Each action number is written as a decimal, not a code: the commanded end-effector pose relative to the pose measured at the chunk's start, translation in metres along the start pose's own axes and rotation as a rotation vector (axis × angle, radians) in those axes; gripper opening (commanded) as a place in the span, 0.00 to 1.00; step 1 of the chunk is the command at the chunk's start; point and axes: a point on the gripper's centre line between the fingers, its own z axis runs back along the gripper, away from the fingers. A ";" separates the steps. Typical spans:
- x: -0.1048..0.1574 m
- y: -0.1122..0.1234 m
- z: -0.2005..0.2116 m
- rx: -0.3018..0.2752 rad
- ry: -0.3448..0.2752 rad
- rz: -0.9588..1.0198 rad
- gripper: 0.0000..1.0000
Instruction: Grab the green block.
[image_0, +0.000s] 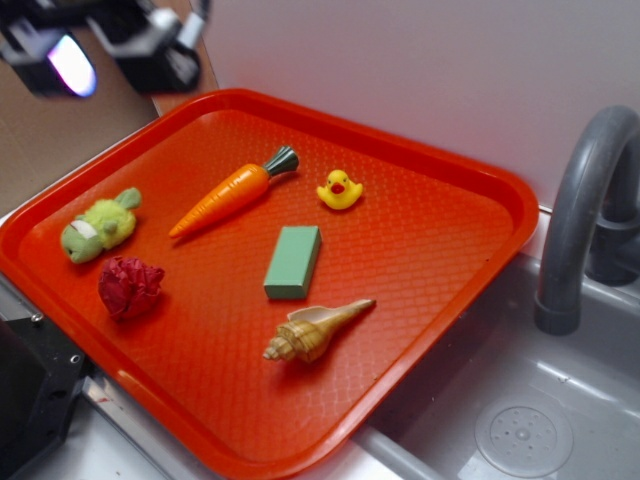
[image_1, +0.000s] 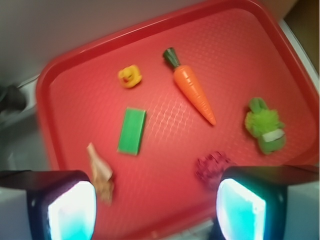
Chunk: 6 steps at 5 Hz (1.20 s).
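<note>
Gripper (image_1: 155, 210) spread wide, empty, high at upper left; green block (image_0: 293, 262) lies centre-frame; descent risks clipping the nearby seashell (image_0: 315, 332).

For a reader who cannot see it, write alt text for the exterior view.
A green block lies flat near the middle of an orange-red tray, ringed by a toy carrot, rubber duck, seashell, red crumpled ball and green plush toy. The gripper hovers blurred at top left, a grey faucet at right.
</note>
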 end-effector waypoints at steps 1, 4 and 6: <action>0.012 -0.011 -0.074 0.041 -0.044 0.065 1.00; 0.029 -0.030 -0.146 -0.012 -0.052 0.131 1.00; 0.026 -0.044 -0.186 0.049 0.039 0.069 0.00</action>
